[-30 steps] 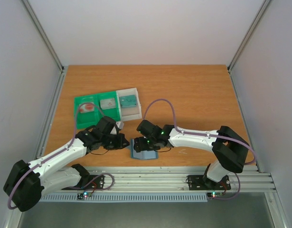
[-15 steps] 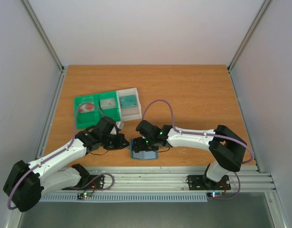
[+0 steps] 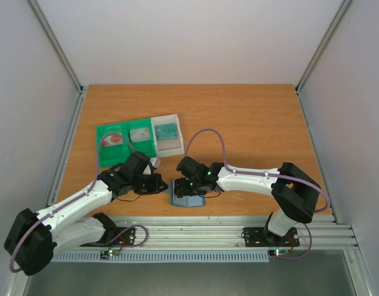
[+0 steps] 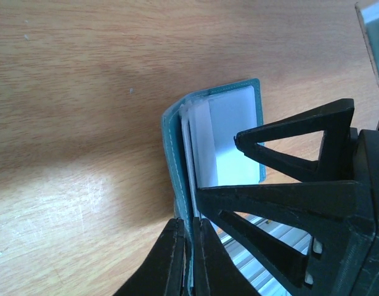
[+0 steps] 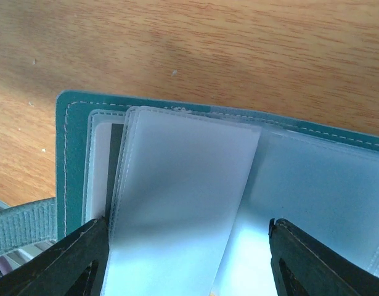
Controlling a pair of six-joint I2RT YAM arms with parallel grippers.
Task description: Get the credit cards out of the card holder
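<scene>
Bent low toward the lower centre, the left pincer (image 4: 190, 233) clamps the card holder (image 4: 172, 154) by its cover edge; the right pincer (image 5: 189, 233) hangs spread wide over its clear sleeves (image 5: 177, 185).

The tabletop (image 3: 257, 123) is brown wood. A green tray (image 3: 104, 159) lies on its left side, toward the back. A white bin (image 3: 177, 147) sits right against the tray's right end. The blue-grey card holder (image 3: 184, 202) rests on the wood near the front edge, about in the middle. It seems to be partly open, but much of it is hidden from above.
</scene>
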